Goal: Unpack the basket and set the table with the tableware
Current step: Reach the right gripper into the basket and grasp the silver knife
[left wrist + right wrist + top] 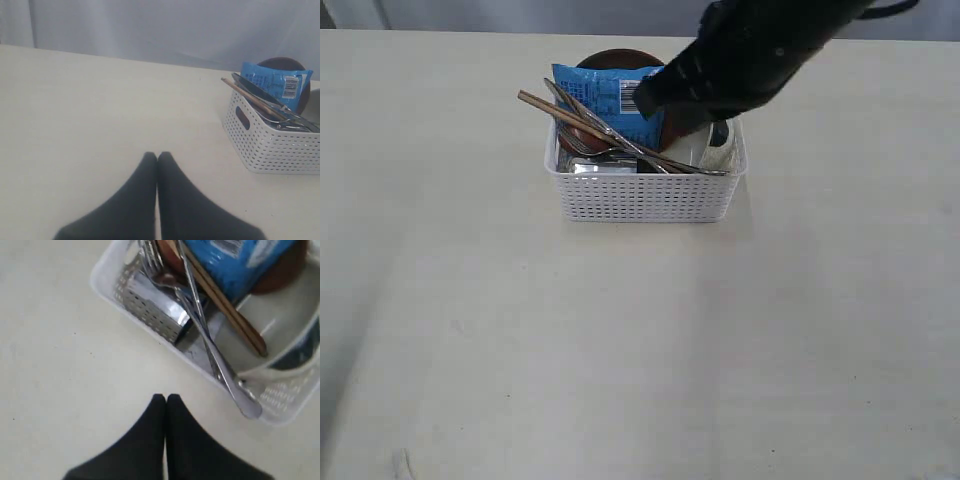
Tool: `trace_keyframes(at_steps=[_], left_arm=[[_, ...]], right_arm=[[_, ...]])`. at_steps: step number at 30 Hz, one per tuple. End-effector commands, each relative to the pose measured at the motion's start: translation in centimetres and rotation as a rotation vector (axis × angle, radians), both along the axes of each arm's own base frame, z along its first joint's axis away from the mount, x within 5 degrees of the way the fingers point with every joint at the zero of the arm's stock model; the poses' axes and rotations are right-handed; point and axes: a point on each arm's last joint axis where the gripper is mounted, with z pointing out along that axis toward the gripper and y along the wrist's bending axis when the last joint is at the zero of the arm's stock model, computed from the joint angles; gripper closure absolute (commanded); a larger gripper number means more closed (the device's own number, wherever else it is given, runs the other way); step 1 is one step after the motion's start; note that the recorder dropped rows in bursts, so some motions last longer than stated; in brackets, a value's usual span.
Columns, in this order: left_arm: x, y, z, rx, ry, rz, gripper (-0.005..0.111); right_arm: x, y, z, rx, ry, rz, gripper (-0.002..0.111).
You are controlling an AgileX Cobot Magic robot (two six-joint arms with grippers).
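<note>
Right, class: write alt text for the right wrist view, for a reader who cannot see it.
A shut black gripper hangs over the cream table beside a white basket. The basket holds steel cutlery, wooden chopsticks, a blue packet and a pale bowl.

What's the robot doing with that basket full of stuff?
A robot with two arms is meant to unpack the white basket and set the table. Nothing is out yet: the chopsticks, steel cutlery, brown plate, bowl and a blue snack packet all sit in the basket. The right gripper hangs close by it, shut and holding nothing. The left gripper, shut too, hangs over bare table off to the side.
</note>
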Motion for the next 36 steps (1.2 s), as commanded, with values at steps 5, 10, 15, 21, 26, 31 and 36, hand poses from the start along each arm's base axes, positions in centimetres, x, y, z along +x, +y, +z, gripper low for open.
trace_keyframes(at_steps=[5, 10, 15, 21, 26, 31, 36], left_arm=[[0.0, 0.0, 0.0, -0.005, -0.009, 0.001, 0.107], [0.0, 0.0, 0.0, -0.005, -0.009, 0.001, 0.107], [0.0, 0.0, 0.0, -0.005, -0.009, 0.001, 0.107], [0.0, 0.0, 0.0, -0.005, -0.009, 0.001, 0.107], [0.0, 0.0, 0.0, -0.005, -0.009, 0.001, 0.107], [0.0, 0.0, 0.0, -0.005, -0.009, 0.001, 0.107], [0.0, 0.0, 0.0, -0.005, -0.009, 0.001, 0.107]], right_arm=[[3.7, 3.9, 2.7, -0.054, 0.066, 0.142, 0.108], [7.1, 6.4, 1.5, -0.065, 0.058, 0.191, 0.099], [8.6, 7.6, -0.5, -0.085, 0.065, 0.223, 0.068], [9.9, 7.4, -3.8, -0.207, 0.077, 0.226, 0.062], [10.2, 7.7, -5.5, -0.222, 0.110, 0.228, 0.064], [10.2, 7.9, -5.9, -0.228, 0.115, 0.241, 0.064], [10.6, 7.4, -6.2, -0.238, 0.115, 0.244, 0.064]])
